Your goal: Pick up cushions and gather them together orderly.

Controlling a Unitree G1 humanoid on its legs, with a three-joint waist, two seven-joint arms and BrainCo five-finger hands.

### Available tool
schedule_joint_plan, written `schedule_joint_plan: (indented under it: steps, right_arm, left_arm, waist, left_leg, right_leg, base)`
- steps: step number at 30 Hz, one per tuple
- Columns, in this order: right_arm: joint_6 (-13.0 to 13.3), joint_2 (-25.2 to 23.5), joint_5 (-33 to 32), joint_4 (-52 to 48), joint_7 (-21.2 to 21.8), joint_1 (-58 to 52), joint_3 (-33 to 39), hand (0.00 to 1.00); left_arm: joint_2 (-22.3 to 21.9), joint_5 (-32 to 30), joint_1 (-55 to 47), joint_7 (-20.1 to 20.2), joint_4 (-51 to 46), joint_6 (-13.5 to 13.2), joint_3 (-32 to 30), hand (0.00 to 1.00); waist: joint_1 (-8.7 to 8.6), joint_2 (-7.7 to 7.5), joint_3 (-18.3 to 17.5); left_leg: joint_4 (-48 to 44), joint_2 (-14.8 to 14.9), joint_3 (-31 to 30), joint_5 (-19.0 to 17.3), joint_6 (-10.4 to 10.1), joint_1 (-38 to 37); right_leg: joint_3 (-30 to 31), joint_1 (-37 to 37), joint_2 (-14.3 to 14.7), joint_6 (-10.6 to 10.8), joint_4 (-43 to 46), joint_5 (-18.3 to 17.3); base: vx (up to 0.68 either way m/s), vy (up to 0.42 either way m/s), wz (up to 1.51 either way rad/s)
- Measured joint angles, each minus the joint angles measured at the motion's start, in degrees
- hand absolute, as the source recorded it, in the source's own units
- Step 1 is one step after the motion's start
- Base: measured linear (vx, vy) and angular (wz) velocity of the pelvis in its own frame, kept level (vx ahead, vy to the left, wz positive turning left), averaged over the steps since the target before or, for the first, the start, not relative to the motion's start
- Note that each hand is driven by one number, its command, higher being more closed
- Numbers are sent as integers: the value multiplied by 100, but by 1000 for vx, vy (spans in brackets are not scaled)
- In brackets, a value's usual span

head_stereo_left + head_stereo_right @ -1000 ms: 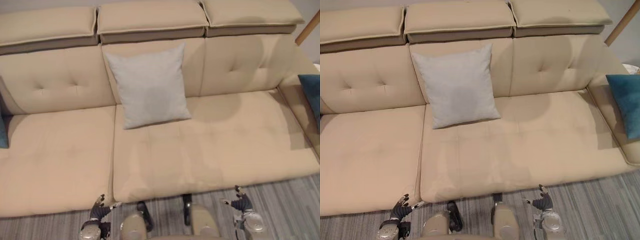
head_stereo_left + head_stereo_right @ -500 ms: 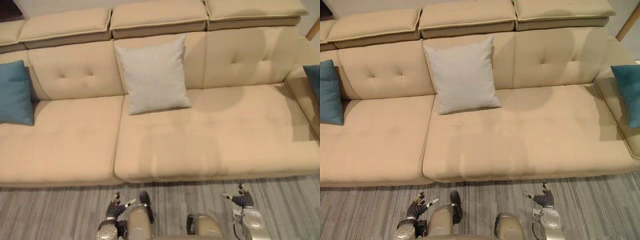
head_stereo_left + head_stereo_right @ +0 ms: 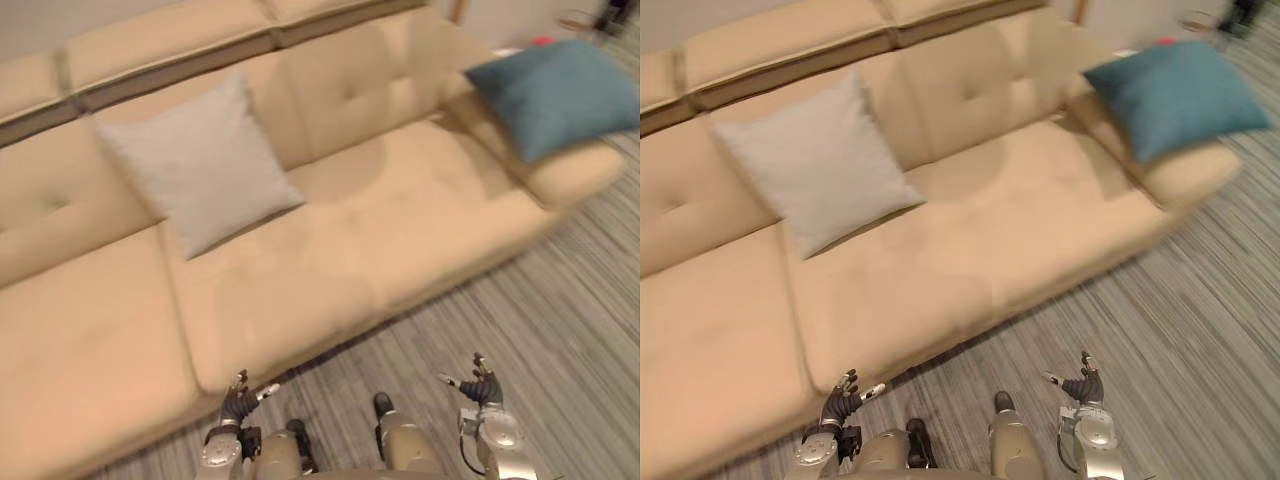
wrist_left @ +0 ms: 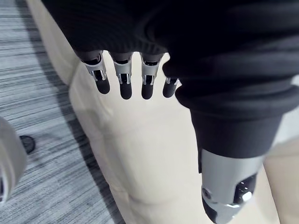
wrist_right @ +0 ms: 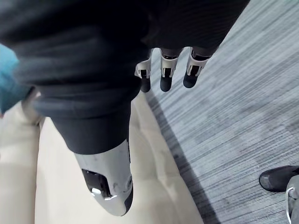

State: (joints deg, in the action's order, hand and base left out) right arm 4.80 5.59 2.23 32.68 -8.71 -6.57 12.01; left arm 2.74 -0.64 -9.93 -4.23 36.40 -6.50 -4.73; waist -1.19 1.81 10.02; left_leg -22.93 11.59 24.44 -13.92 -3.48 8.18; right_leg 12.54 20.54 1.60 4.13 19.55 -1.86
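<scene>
My left robot hand (image 3: 240, 403) and right robot hand (image 3: 481, 388) open, empty, frame bottom; grey cushion (image 3: 200, 160) upper left on sofa (image 3: 400, 230), teal cushion (image 3: 555, 95) upper right on armrest (image 3: 575, 172); likely soft, light; I'd grip an edge.

Two cushions are resting on one beige sofa (image 3: 400, 220): one grey cushion (image 3: 200, 165) and one blue cushion (image 3: 560, 95). Two robot hands, one left hand (image 3: 240, 402) and one right hand (image 3: 480, 388), are hanging over one striped floor (image 3: 560, 300).
</scene>
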Motion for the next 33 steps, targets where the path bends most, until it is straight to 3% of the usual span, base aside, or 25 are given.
schedule_joint_plan:
  steps: [1, 3, 4, 6, 7, 8, 9, 10, 11, 12, 13, 14, 15, 18, 20, 21, 22, 23, 24, 26, 27, 28, 29, 30, 33]
  right_arm:
    - [-2, 9, -28, 69, -14, 85, 36, 0]
    - [-16, 27, -86, 315, -83, 205, 73, 0]
    - [-40, 46, -134, 559, -110, 230, 76, 0]
    - [-44, 49, -168, 736, -116, 281, 74, 0]
    - [-70, 57, -167, 814, -115, 341, 50, 0]
    - [-79, 67, -167, 842, -115, 350, 50, 0]
    - [-108, 139, -166, 910, -116, 343, 53, 0]
    - [-113, 154, -166, 912, -116, 339, 51, 0]
    - [-121, 185, -166, 920, -119, 328, 43, 0]
    - [-135, 185, -166, 946, -130, 327, 37, 0]
    - [-136, 174, -166, 967, -134, 338, 15, 0]
    - [-136, 188, -163, 1023, -146, 381, -55, 0]
    - [-143, 208, -161, 1216, -164, 490, -126, 0]
    - [-149, 207, -159, 1346, -206, 509, -139, 0]
    - [-154, 242, -160, 1408, -284, 581, -218, 0]
    - [-154, 242, -162, 1443, -292, 629, -205, 0]
    - [-151, 260, -163, 1512, -322, 684, -166, 0]
    - [-156, 245, -169, 1661, -353, 758, -176, 0]
    - [-160, 198, -171, 1688, -352, 771, -200, 0]
    - [-155, 152, -167, 1819, -348, 772, -238, 0]
    - [-170, 119, -160, 1883, -336, 858, -149, 0]
    - [-170, 103, -159, 1887, -333, 856, -108, 0]
    - [-182, 62, -141, 1935, -330, 861, -58, 0]
    - [-243, 3, -76, 2017, -290, 850, -60, 0]
    - [-259, -2, -38, 2005, -226, 871, -60, 0]
  left_arm:
    - [26, 0, 23, -2, -89, -1, 15, 0]
    - [47, 0, 149, -9, -96, 4, 53, 0]
    - [96, 0, 197, -13, -89, 7, 53, 0]
    - [167, -2, 182, -25, -86, 10, 44, 0]
    - [254, -3, 206, -25, -84, 16, 51, 0]
    - [287, -5, 221, -23, -85, 41, 66, 0]
    - [307, -10, 313, -22, -94, 52, 81, 0]
    - [305, -11, 334, -22, -92, 52, 85, 0]
    - [300, -13, 425, -27, -83, 52, 158, 0]
    - [306, -12, 452, -22, -78, 51, 274, 0]
    - [284, -12, 435, -16, -75, 51, 335, 0]
    - [217, -11, 431, -24, -37, 50, 429, 0]
    - [128, -3, 431, -27, -4, 47, 497, 0]
    - [94, 3, 401, -85, -5, 44, 540, 0]
    - [97, 25, 311, -153, -101, 35, 523, 0]
    - [87, 32, 301, -186, -96, 37, 511, 0]
    - [53, 60, 294, -225, -97, 38, 505, 0]
    - [37, 136, 257, -231, -101, 38, 454, 0]
    - [42, 194, 226, -237, -104, 38, 410, 0]
    - [43, 377, 232, -238, -167, 30, 316, 0]
    - [15, 492, 214, -234, -162, 35, 325, 0]
    - [15, 510, 203, -233, -158, 39, 346, 0]
    - [54, 562, 169, -230, -162, 45, 444, 0]
    - [105, 630, 75, -239, -216, 46, 462, 0]
    - [177, 681, 116, -244, -264, 42, 459, 0]
  waist:
    - [-39, 22, 35]
    - [-108, 81, 95]
    - [-100, 123, 106]
    - [-85, 167, 102]
    - [-104, 147, 93]
    - [-117, 144, 90]
    - [-142, 212, 75]
    - [-145, 228, 81]
    - [-147, 291, 111]
    - [-118, 299, 135]
    - [-97, 289, 146]
    - [-92, 298, 176]
    - [-44, 235, 223]
    - [199, 190, 298]
    - [269, 304, 337]
    - [329, 343, 356]
    - [405, 418, 360]
    - [561, 462, 328]
    - [649, 376, 283]
    - [646, 64, 154]
    - [664, -53, 146]
    - [653, -63, 151]
    - [604, -56, 157]
    - [516, -55, 158]
    - [495, 1, 118]
  left_leg:
    - [72, 69, 504, -181, 41, -193]
    - [159, 157, 1168, -273, 16, -504]
    - [269, 266, 1812, -339, -95, -876]
    - [295, 377, 2483, -419, -249, -1255]
    - [253, 401, 2819, -424, -285, -1480]
    - [142, 430, 2830, -423, -286, -1522]
    - [-424, 700, 2691, -403, -294, -1513]
    - [-564, 764, 2638, -384, -286, -1510]
    - [-1449, 1106, 2119, -143, 85, -1343]
    - [-2360, 1279, 1323, 517, 649, -1030]
    - [-2681, 1261, 889, 748, 658, -876]
    - [-3151, 1056, 133, 527, 414, -588]
    - [-3501, 534, -800, 69, 116, -101]
    - [-3071, -37, -1525, -184, 123, 667]
    - [-1798, -403, -1819, -141, 62, 1221]
    - [-1213, -494, -1836, -43, -70, 1284]
    - [-243, -579, -1866, 172, -380, 1318]
    - [95, -590, -1784, 830, -206, 1198]
    - [62, -702, -1714, 789, 32, 1149]
    - [-281, -1040, -1640, 319, 606, 1192]
    - [-432, -1225, -1558, -35, 731, 979]
    - [-435, -1259, -1558, -84, 785, 893]
    - [-401, -1358, -1561, -229, 928, 478]
    - [-243, -1449, -1644, -400, 1019, -127]
    - [412, -1502, -1919, -419, 1023, -962]
  right_leg:
    - [-737, 103, -216, -290, -87, -58]
    - [-2576, 157, -966, -650, 130, -254]
    - [-3919, 13, -1431, -976, 281, -459]
    - [-4814, -138, -1624, -1011, 331, -492]
    - [-4794, -93, -1531, -825, 316, -323]
    - [-4609, -10, -1402, -821, 293, -221]
    - [-4228, 92, -1075, -860, 321, -242]
    - [-4169, 90, -1012, -871, 327, -255]
    - [-3872, 43, -710, -933, 341, -363]
    - [-3542, -113, -516, -975, 297, -450]
    - [-3376, -218, -441, -1012, 258, -490]
    - [-3120, -400, -338, -1001, 214, -554]
    - [-2708, -676, -312, -994, 194, -706]
    - [-2161, -1146, -283, -837, -19, -818]
    - [-1822, -1418, -302, -661, -190, -928]
    - [-1699, -1487, -319, -577, -209, -992]
    - [-1551, -1579, -304, -438, -273, -1084]
    - [-1320, -1701, -269, -310, -301, -1205]
    - [-1174, -1780, -338, -258, -354, -1269]
    - [-1063, -1776, -679, 167, 10, -1549]
    - [-1033, -1421, -890, 589, 1235, -1620]
    - [-1028, -1330, -929, 755, 1545, -1549]
    - [-1084, -988, -1070, 1148, 2781, -1191]
    - [-1524, -815, -1306, 858, 3792, -1260]
    - [-2638, -247, -1572, 111, 3622, -1549]
  base:
    - [-64, 17, -208]
    - [-41, 40, -209]
    - [45, -2, -215]
    - [132, -89, -247]
    - [206, -169, -238]
    - [326, -266, -257]
    - [201, -161, -160]
    - [360, -240, -177]
    - [355, -174, -149]
    - [420, -170, -163]
    - [337, -35, -140]
    - [336, 48, -142]
    - [347, 61, -136]
    - [346, 108, -109]
    - [353, 217, -86]
    - [388, 275, -78]
    - [528, 373, -95]
    - [451, 318, -94]
    - [623, 384, -67]
    - [614, 333, -14]
    - [427, 227, -2]
    - [657, 318, 5]
    - [604, 216, 26]
    - [721, 238, 32]
    - [534, 72, 20]
